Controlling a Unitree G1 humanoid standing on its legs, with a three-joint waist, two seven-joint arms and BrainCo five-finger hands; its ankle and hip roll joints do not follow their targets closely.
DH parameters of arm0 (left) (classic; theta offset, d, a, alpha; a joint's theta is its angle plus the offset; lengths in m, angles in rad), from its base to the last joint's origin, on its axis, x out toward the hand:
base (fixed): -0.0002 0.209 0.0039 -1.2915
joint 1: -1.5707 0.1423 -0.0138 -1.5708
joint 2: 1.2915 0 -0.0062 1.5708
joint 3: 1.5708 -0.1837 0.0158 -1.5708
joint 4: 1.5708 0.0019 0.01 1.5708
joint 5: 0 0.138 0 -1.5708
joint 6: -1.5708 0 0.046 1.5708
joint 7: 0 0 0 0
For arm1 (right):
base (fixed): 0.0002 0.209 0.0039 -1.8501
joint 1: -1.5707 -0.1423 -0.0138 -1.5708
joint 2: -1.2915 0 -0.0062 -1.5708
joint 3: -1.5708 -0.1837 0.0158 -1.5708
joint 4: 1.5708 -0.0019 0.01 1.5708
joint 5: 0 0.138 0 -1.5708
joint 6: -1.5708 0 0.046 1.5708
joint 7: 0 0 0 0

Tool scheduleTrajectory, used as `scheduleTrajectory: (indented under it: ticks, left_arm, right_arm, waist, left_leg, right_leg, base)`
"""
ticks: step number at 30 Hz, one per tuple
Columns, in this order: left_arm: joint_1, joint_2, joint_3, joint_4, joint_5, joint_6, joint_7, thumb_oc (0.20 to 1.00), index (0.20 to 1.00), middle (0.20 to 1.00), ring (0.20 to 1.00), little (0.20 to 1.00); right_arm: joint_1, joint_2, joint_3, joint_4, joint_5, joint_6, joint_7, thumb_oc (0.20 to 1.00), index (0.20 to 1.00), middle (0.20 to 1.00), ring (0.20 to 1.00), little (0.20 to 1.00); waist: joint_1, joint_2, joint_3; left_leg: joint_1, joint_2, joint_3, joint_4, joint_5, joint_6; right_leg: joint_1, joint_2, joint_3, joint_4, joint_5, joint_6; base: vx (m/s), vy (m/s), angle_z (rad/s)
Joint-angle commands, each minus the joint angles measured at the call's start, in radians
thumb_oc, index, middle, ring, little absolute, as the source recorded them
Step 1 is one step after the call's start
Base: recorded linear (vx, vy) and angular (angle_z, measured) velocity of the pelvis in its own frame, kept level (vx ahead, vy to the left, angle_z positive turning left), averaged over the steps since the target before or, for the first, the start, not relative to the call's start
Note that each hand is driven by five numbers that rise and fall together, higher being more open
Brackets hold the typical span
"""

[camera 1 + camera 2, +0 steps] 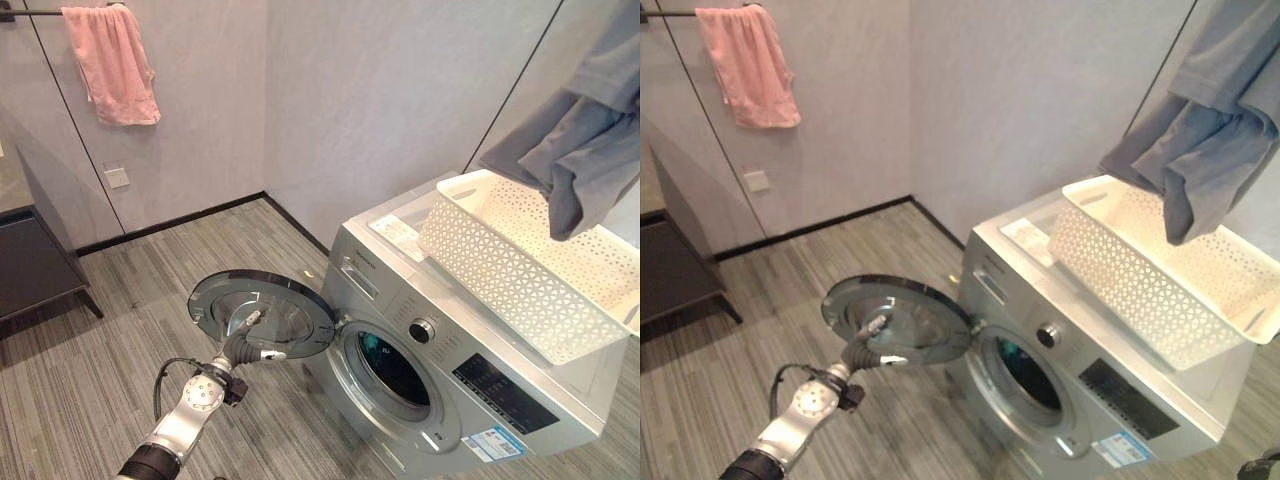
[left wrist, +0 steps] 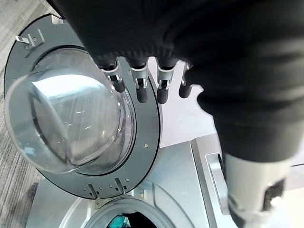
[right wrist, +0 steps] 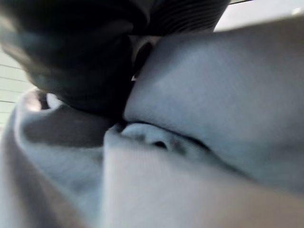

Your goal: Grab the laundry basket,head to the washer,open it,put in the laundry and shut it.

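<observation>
I take the washer (image 1: 450, 370) as my landmark. Its door (image 1: 262, 312) stands swung wide out to the side of the drum opening (image 1: 392, 370), hinged at the front, so the mouth is clear for loading. My left hand (image 1: 245, 343) is at the door's inner face, down near the glass bowl; in its wrist view the fingers (image 2: 139, 81) hang straight and relaxed beside the rim, gripping nothing — I judge it is there to keep the door from swinging back. The basket (image 1: 520, 260) sits on top of the washer, flat on its top, and looks empty. A grey garment (image 1: 585, 150) hangs above the basket's far end, clear of it or just brushing the rim, I cannot tell which. It is lifted by my right hand (image 3: 80, 57), whose dark cover I see pressed against folds of the cloth in the right wrist view; the fingers are buried in the fabric, so I cannot tell how they are closed, though the garment plainly hangs from that hand. So the garment is up and behind the opening, well apart from my left hand at the door. Something dark and teal shows inside the drum. Away from the washer, a pink towel (image 1: 110, 62) hangs on the wall.
</observation>
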Motion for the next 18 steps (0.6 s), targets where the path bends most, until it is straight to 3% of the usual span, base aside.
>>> scheduleTrajectory:
  ticks: [1, 6, 12, 14, 18]
  left_arm:
    - [-0.079, 0.027, -0.037, -0.004, 0.006, -0.054, 0.028, 1.000, 1.000, 1.000, 1.000, 1.000]
    - [-0.072, 0.052, 0.016, -0.081, 0.036, -0.061, 0.046, 1.000, 1.000, 1.000, 1.000, 1.000]
    - [-0.103, 0.054, 0.063, -0.162, 0.031, -0.063, 0.081, 1.000, 1.000, 1.000, 1.000, 1.000]
    - [-0.155, 0.037, 0.082, -0.222, 0.013, -0.072, 0.096, 1.000, 1.000, 1.000, 1.000, 1.000]
    - [-0.256, 0.017, 0.056, -0.268, -0.045, -0.075, 0.108, 1.000, 1.000, 1.000, 1.000, 1.000]
  right_arm:
    - [-0.092, -0.098, -0.057, -0.092, -0.065, -0.064, -0.075, 0.200, 0.200, 0.200, 0.200, 0.200]
    - [0.085, -0.056, -0.235, -0.354, -0.167, -0.071, -0.095, 0.200, 0.200, 0.200, 0.200, 0.200]
    - [0.232, 0.026, -0.335, -0.498, -0.202, -0.066, -0.071, 0.200, 0.200, 0.200, 0.200, 0.200]
    - [0.321, 0.095, -0.377, -0.584, -0.233, -0.069, -0.045, 0.200, 0.200, 0.200, 0.200, 0.200]
    - [0.385, 0.175, -0.395, -0.659, -0.249, -0.064, -0.020, 0.200, 0.200, 0.200, 0.200, 0.200]
  waist:
    - [0.019, -0.026, -0.010]
    - [0.009, -0.028, -0.011]
    - [0.007, -0.039, -0.007]
    - [0.001, -0.035, -0.007]
    - [-0.004, -0.040, -0.006]
  left_leg:
    - [0.126, 0.012, 0.076, 0.013, -0.131, 0.049]
    - [0.151, -0.039, 0.102, 0.013, -0.166, 0.082]
    - [0.167, -0.051, 0.121, 0.013, -0.173, 0.090]
    - [0.172, -0.054, 0.122, 0.013, -0.177, 0.094]
    - [0.173, -0.057, 0.124, 0.013, -0.177, 0.095]
  right_leg:
    - [0.018, -0.136, 0.070, 0.019, -0.030, 0.152]
    - [-0.005, -0.179, 0.110, 0.018, 0.010, 0.177]
    - [-0.006, -0.189, 0.124, 0.018, 0.019, 0.182]
    - [-0.003, -0.194, 0.123, 0.016, 0.020, 0.183]
    - [0.000, -0.197, 0.120, 0.013, 0.023, 0.183]
  base:
    - [-0.06, 0.119, -0.15]
    - [-0.03, 0.169, -0.24]
    - [0.00, 0.040, -0.13]
    - [0.00, 0.013, -0.03]
    - [0.00, 0.002, -0.01]
